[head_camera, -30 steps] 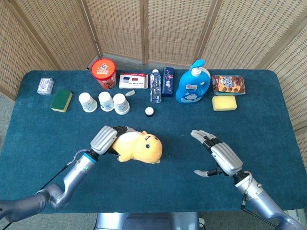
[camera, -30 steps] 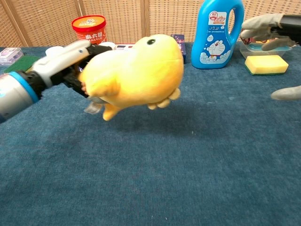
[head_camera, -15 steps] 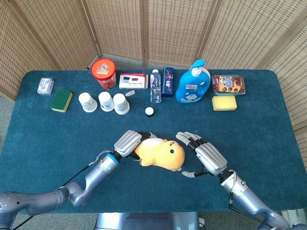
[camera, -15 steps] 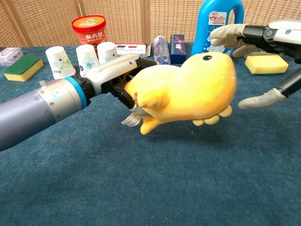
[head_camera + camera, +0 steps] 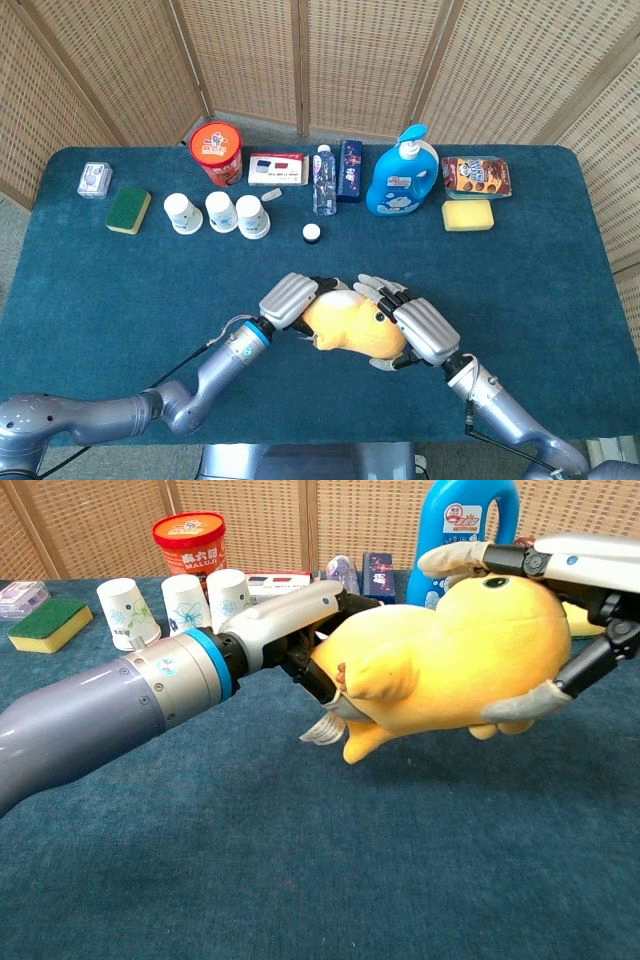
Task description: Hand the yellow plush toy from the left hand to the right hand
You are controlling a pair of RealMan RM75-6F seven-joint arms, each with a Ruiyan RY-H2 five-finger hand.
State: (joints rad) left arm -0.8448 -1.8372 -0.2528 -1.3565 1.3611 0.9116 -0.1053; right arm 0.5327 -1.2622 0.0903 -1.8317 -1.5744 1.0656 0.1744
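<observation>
The yellow plush toy (image 5: 350, 327) hangs above the blue table (image 5: 120, 290) near its front middle. It is big in the chest view (image 5: 440, 660), with a white tag dangling under it. My left hand (image 5: 290, 298) grips its rear end, the fingers wrapped around the body (image 5: 295, 625). My right hand (image 5: 425, 328) reaches around the head end. Its still-extended fingers (image 5: 470, 558) lie along the top of the head, and the thumb (image 5: 515, 707) touches the underside. The fingers are not curled tight on the toy.
Along the back stand a red tub (image 5: 217, 152), three paper cups (image 5: 218, 212), a small bottle (image 5: 323, 180), a blue pump bottle (image 5: 403, 175), a snack pack (image 5: 476, 175), a yellow sponge (image 5: 467, 214) and a green sponge (image 5: 128, 210). A bottle cap (image 5: 312, 233) lies mid-table.
My left hand carried the toy rightward. My right hand moved left, from apart to straddling the toy's head, fingers above and thumb below.
</observation>
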